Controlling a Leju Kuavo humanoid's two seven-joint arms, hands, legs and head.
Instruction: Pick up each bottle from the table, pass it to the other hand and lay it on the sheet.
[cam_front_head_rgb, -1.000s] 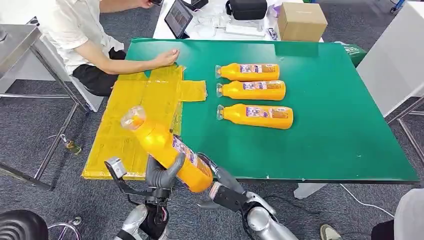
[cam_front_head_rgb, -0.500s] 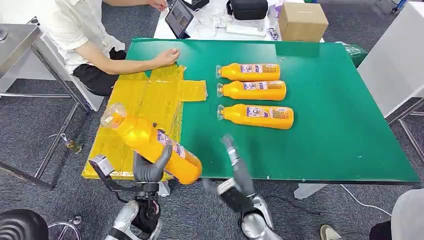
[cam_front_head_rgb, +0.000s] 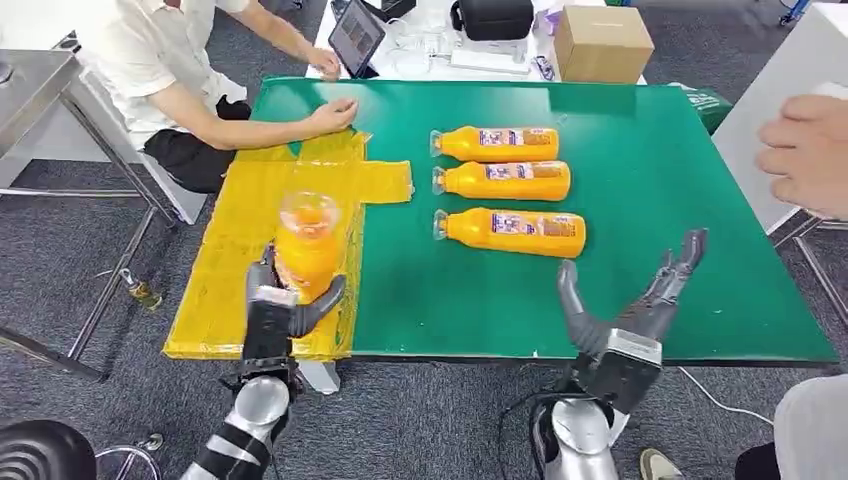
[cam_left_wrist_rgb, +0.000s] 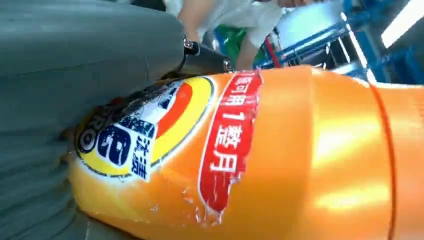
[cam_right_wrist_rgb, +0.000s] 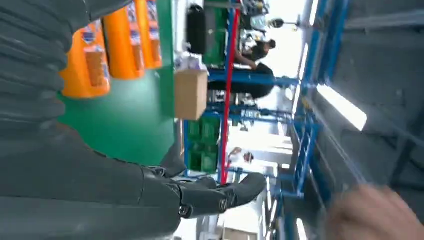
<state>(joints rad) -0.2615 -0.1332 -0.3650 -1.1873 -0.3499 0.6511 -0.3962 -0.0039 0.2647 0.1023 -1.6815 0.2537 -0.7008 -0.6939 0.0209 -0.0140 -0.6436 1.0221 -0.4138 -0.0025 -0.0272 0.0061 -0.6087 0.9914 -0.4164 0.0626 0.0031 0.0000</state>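
Since half a second ago your left hand has swung the held bottle from a slant across the table's near edge to nearly end-on toward the head camera, its clear cap uppermost, over the near part of the yellow sheet. The hand wraps the bottle's lower body, thumb on one side and fingers on the other; in the left wrist view the label and orange body sit pressed against the grey palm.

Your right hand has moved away from the bottle, out to the right along the near edge of the green table. It holds nothing, with its fingers spread and pointing up and forward, well apart from the left hand.

The three bottles lying in a row on the green surface have not shifted, caps still toward the sheet.

The seated person's hand still rests at the sheet's far corner, while their other hand has come to the tablet. A second person's hand has appeared at the right edge.
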